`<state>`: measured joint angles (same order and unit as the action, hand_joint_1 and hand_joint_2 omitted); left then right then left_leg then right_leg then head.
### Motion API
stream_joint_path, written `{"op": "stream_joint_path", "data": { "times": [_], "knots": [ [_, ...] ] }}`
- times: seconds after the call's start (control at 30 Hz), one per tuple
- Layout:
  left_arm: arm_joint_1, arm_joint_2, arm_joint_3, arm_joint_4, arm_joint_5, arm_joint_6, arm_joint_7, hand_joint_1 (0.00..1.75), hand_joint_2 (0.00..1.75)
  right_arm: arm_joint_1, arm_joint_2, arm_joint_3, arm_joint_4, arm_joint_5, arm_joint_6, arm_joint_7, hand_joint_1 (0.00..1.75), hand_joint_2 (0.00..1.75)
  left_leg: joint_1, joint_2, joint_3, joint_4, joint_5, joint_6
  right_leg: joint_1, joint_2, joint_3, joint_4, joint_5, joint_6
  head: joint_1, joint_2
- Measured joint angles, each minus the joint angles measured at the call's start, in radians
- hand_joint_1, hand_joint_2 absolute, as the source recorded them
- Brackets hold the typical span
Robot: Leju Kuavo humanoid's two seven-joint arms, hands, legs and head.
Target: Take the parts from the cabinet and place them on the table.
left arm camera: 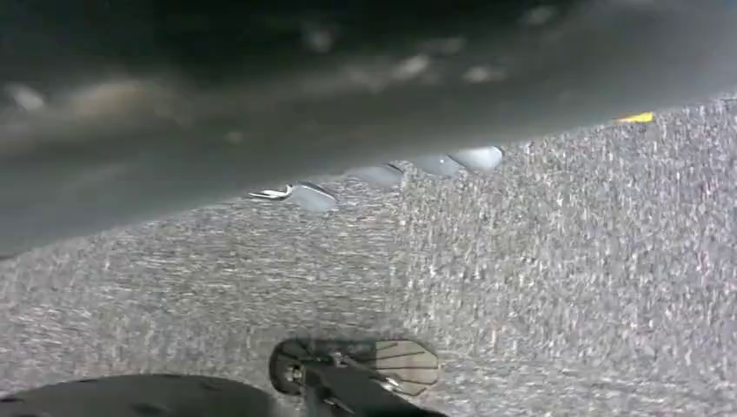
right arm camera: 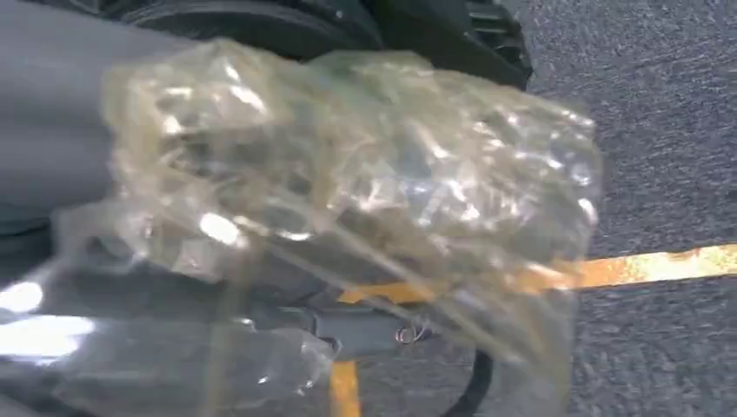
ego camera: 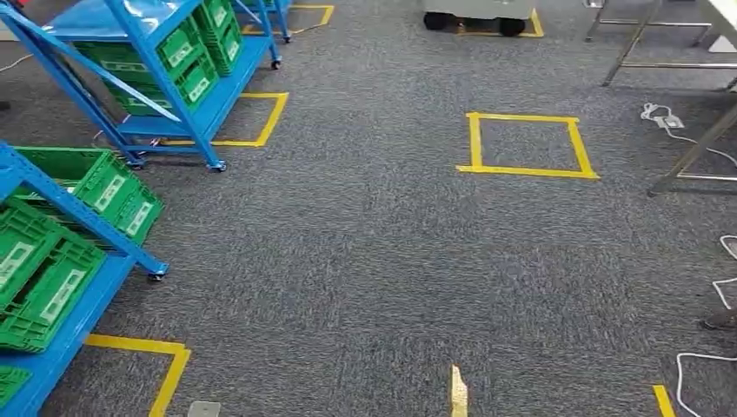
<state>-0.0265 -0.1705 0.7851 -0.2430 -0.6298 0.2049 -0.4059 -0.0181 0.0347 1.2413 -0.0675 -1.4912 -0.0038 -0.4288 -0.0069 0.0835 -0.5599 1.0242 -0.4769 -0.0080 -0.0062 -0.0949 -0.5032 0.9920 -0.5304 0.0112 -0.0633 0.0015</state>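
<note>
racks (ego camera: 156,78) left, taped square (ego camera: 527,144) right

Our right hand (right arm camera: 61,139) is wrapped in clear plastic, which hides its fingers. Our left hand's fingers (left arm camera: 382,174) show as a blurred row, and we cannot tell whether they are spread or curled.
</note>
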Motion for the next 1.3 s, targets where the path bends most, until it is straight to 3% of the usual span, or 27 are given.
{"op": "stream_joint_path", "data": {
  "times": [0.03,0.13,0.17,0.2,0.23,0.3,0.33,0.37,0.4,0.43,0.47,0.5,0.53,0.63,0.67,0.7,0.73,0.8,0.83,0.87,0.9,0.97,1.0,1.03,1.17,1.23,1.3],
  "knots": [
    [-0.003,-0.001,0.000,0.000,0.000,0.000,0.000,0.00,0.00,0.000,0.000,0.000,0.000,0.000,0.000,0.000,0.00,0.00,-0.002,-0.006,0.001,-0.015,-0.004,0.010,0.003,-0.008,0.000,0.004,-0.005,0.007,0.000,0.000],
    [0.002,0.001,0.000,0.000,0.000,0.001,0.000,0.00,0.00,-0.007,0.000,0.000,0.000,0.000,0.001,0.000,0.00,0.00,-0.006,-0.038,-0.008,-0.015,-0.002,0.027,0.001,-0.044,0.011,-0.001,-0.008,0.021,0.002,0.000],
    [0.005,0.000,0.000,0.000,0.000,0.001,0.000,0.00,0.00,-0.010,0.000,0.000,0.000,0.000,0.001,0.000,0.00,0.00,0.003,-0.047,0.001,-0.024,0.004,0.035,-0.006,-0.015,0.000,0.006,-0.020,0.030,0.001,0.000],
    [0.004,0.001,0.000,0.000,0.000,0.001,0.000,0.00,0.00,-0.011,0.000,0.000,0.000,0.000,0.000,-0.001,0.00,0.00,0.004,-0.055,0.001,-0.024,0.004,0.041,-0.005,0.045,-0.011,0.040,-0.045,0.031,0.011,0.000],
    [0.001,0.000,0.001,0.000,0.000,0.001,0.000,0.00,0.00,-0.010,0.000,0.000,0.000,0.000,0.000,-0.001,0.00,0.00,0.004,-0.067,-0.001,-0.024,0.005,0.046,-0.006,0.075,-0.042,0.107,-0.080,0.031,0.015,0.000],
    [-0.002,-0.001,0.001,0.000,-0.001,0.000,0.001,0.00,0.00,-0.005,0.000,0.000,0.001,-0.001,-0.002,-0.001,0.00,0.00,0.002,-0.097,-0.002,-0.024,0.005,0.048,-0.005,0.092,-0.135,0.285,-0.148,0.030,0.019,0.000],
    [-0.002,-0.001,0.001,0.000,-0.002,-0.002,0.001,0.00,0.00,-0.003,0.000,0.000,0.001,-0.001,-0.004,-0.001,0.00,0.00,0.001,-0.111,-0.001,-0.024,0.004,0.048,-0.004,0.093,-0.163,0.328,-0.151,0.030,0.019,0.000],
    [-0.001,-0.001,0.001,0.000,-0.002,-0.002,0.001,0.00,0.00,-0.002,0.000,0.000,0.001,-0.001,-0.004,-0.001,0.00,0.00,0.000,-0.125,0.001,-0.024,0.004,0.049,-0.004,0.093,-0.170,0.322,-0.129,0.028,0.019,0.000],
    [0.000,0.000,0.001,0.000,-0.003,-0.002,0.000,0.00,0.00,-0.001,0.000,0.000,0.001,-0.002,-0.004,-0.002,0.00,0.00,0.000,-0.141,0.003,-0.023,0.003,0.049,-0.004,0.095,-0.155,0.271,-0.084,0.025,0.019,0.000],
    [0.001,-0.001,0.001,0.000,-0.006,-0.002,0.000,0.00,0.00,-0.002,0.000,0.000,0.001,-0.002,-0.004,-0.002,0.00,0.00,0.000,-0.156,0.006,-0.023,0.002,0.048,-0.004,0.101,-0.122,0.188,-0.031,0.021,0.019,0.000],
    [0.000,-0.001,0.001,0.000,-0.008,-0.002,-0.001,0.00,0.00,-0.002,0.000,0.000,0.002,-0.002,-0.005,-0.003,0.00,0.00,0.000,-0.171,0.010,-0.023,0.000,0.045,-0.005,0.131,-0.079,0.085,0.026,0.016,0.019,0.000],
    [-0.001,-0.001,0.001,0.000,-0.008,-0.003,-0.001,0.00,0.00,-0.002,0.000,0.000,0.003,-0.002,-0.005,-0.003,0.00,0.00,0.001,-0.182,0.009,-0.022,-0.002,0.041,-0.007,0.189,-0.057,0.038,0.028,0.012,0.019,0.000],
    [-0.003,-0.001,0.001,0.000,-0.008,-0.004,-0.002,0.00,0.00,-0.001,0.000,0.000,0.004,-0.002,-0.005,-0.004,0.00,0.00,-0.001,-0.197,0.003,-0.015,-0.004,0.037,-0.012,0.191,-0.045,0.008,0.023,0.013,0.019,0.000],
    [0.004,0.000,0.003,0.000,-0.009,-0.004,-0.002,0.00,0.00,-0.001,0.000,0.002,0.004,-0.002,-0.005,-0.003,0.00,0.00,0.010,-0.228,-0.007,-0.020,0.005,0.016,-0.003,0.162,-0.036,0.012,0.022,0.006,0.020,0.000],
    [0.004,0.001,0.005,0.000,-0.010,-0.001,-0.002,0.00,0.00,-0.003,0.001,0.004,0.004,-0.001,-0.007,-0.004,0.00,0.00,0.009,-0.221,-0.008,-0.015,-0.003,0.012,-0.011,0.147,-0.030,-0.001,0.027,-0.003,0.019,0.000],
    [0.004,0.001,0.005,0.000,-0.011,0.002,-0.003,0.00,0.00,-0.004,0.001,0.007,0.005,0.001,-0.011,-0.004,0.00,0.00,0.003,-0.159,-0.016,0.005,-0.019,0.006,-0.009,0.135,-0.025,-0.006,0.028,-0.006,0.017,0.000],
    [0.001,0.001,0.006,0.000,-0.013,0.005,-0.003,0.00,0.00,-0.002,0.001,0.008,0.006,0.002,-0.013,-0.005,0.00,0.00,0.004,-0.120,-0.043,0.059,-0.054,0.000,-0.008,0.119,-0.021,-0.007,0.025,-0.012,0.010,0.000],
    [-0.004,0.001,0.007,0.000,-0.018,0.008,-0.003,0.00,0.00,0.003,0.001,0.009,0.006,0.003,-0.016,-0.003,0.00,0.00,0.009,-0.097,-0.122,0.219,-0.125,-0.008,-0.005,0.083,-0.019,-0.007,0.019,-0.017,0.011,0.000],
    [-0.004,0.001,0.008,0.000,-0.020,0.009,-0.003,0.00,0.00,0.003,0.001,0.010,0.006,0.004,-0.018,-0.003,0.00,0.00,0.012,-0.095,-0.153,0.279,-0.140,-0.012,-0.005,0.066,-0.018,-0.006,0.017,-0.018,0.012,0.000],
    [-0.001,0.001,0.010,0.000,-0.020,0.011,-0.002,0.00,0.00,0.002,0.001,0.012,0.007,0.005,-0.019,-0.003,0.00,0.00,0.015,-0.094,-0.158,0.287,-0.129,-0.015,-0.005,0.053,-0.015,-0.006,0.014,-0.017,0.010,0.000],
    [0.002,0.001,0.013,0.000,-0.021,0.014,-0.001,0.00,0.00,0.001,0.001,0.015,0.006,0.006,-0.020,-0.003,0.00,0.00,0.017,-0.091,-0.144,0.257,-0.099,-0.017,-0.005,0.043,-0.012,-0.006,0.011,-0.015,0.011,0.000],
    [0.003,0.001,0.017,0.000,-0.024,0.027,0.001,0.00,0.00,0.000,0.001,0.017,0.006,0.009,-0.023,-0.003,0.00,0.00,0.018,-0.068,-0.056,0.088,-0.004,-0.014,-0.005,0.019,0.002,-0.006,0.003,-0.011,0.011,0.000],
    [0.002,0.001,0.018,0.000,-0.025,0.029,0.002,0.00,0.00,0.000,0.001,0.018,0.006,0.009,-0.026,-0.003,0.00,0.00,0.015,-0.020,-0.014,0.006,0.019,-0.009,-0.003,0.009,0.009,-0.006,-0.003,-0.006,0.010,0.000],
    [-0.002,0.001,0.019,0.000,-0.027,0.032,0.004,0.00,0.00,0.001,0.001,0.021,0.007,0.010,-0.030,-0.004,0.00,0.00,0.000,0.010,-0.004,-0.013,0.003,-0.005,0.005,0.000,0.001,-0.003,-0.011,0.003,0.010,0.000],
    [0.000,0.001,0.026,0.000,-0.032,0.044,0.009,0.00,0.00,-0.007,0.001,0.028,0.007,0.013,-0.034,-0.003,0.00,0.00,0.000,-0.039,-0.006,-0.018,0.001,0.026,0.002,-0.042,0.029,-0.008,-0.023,0.025,0.012,0.000],
    [0.000,0.001,0.026,0.000,-0.034,0.047,0.011,0.00,0.00,-0.011,0.001,0.034,0.007,0.015,-0.035,-0.004,0.00,0.00,0.007,-0.058,-0.003,-0.022,0.004,0.037,-0.005,0.059,-0.008,0.058,-0.068,0.031,0.024,0.000],
    [-0.005,-0.001,0.028,0.000,-0.038,0.049,0.012,0.00,0.00,-0.005,0.001,0.037,0.007,0.016,-0.036,-0.003,0.00,0.00,0.006,-0.084,-0.003,-0.022,0.001,0.045,-0.007,0.090,-0.103,0.239,-0.143,0.035,0.025,0.000]
  ]
}}
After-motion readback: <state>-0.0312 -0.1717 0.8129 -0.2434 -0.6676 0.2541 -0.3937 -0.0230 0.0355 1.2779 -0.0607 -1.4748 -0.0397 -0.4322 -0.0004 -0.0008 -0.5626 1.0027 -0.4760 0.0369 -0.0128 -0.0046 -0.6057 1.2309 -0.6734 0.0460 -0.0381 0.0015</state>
